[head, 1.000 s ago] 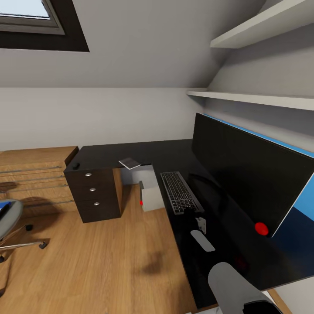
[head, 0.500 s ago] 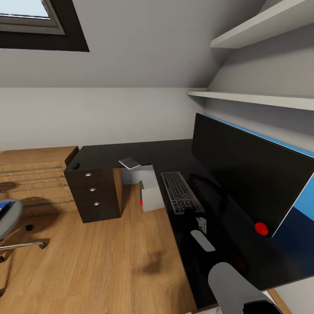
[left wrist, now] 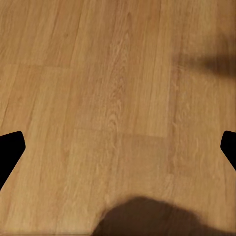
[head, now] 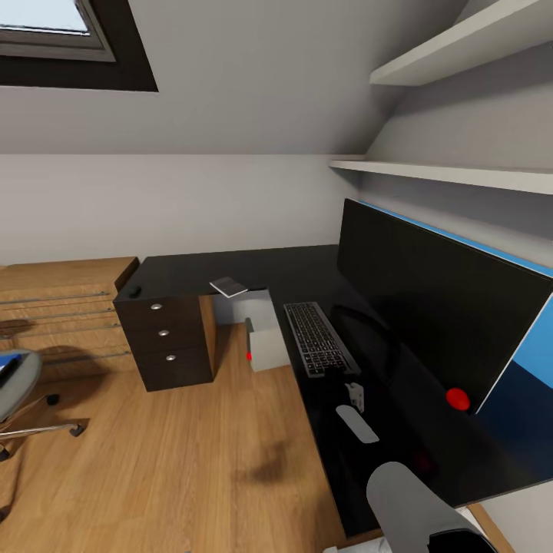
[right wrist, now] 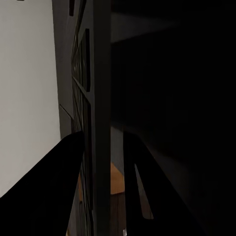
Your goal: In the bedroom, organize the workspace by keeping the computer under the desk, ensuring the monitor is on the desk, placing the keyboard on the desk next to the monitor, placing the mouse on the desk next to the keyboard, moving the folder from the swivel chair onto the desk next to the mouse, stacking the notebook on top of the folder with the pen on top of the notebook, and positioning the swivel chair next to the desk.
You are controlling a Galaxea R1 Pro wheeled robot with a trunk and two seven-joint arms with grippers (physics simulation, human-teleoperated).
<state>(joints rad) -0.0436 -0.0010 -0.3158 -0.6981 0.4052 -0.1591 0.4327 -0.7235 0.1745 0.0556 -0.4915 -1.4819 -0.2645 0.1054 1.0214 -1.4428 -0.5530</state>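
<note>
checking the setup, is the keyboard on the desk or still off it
On it: the keyboard lies flat on the black desk, just in front of the monitor.

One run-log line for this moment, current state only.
keyboard on desk by monitor | notebook on desk | computer beneath | folder on chair

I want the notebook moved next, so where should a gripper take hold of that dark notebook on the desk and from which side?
The notebook lies flat on the desk, right by the inner front edge above the computer. Probably best to pinch the corner nearest that edge, coming from the open floor side, since a thin flat book offers little to grip from above.
</note>
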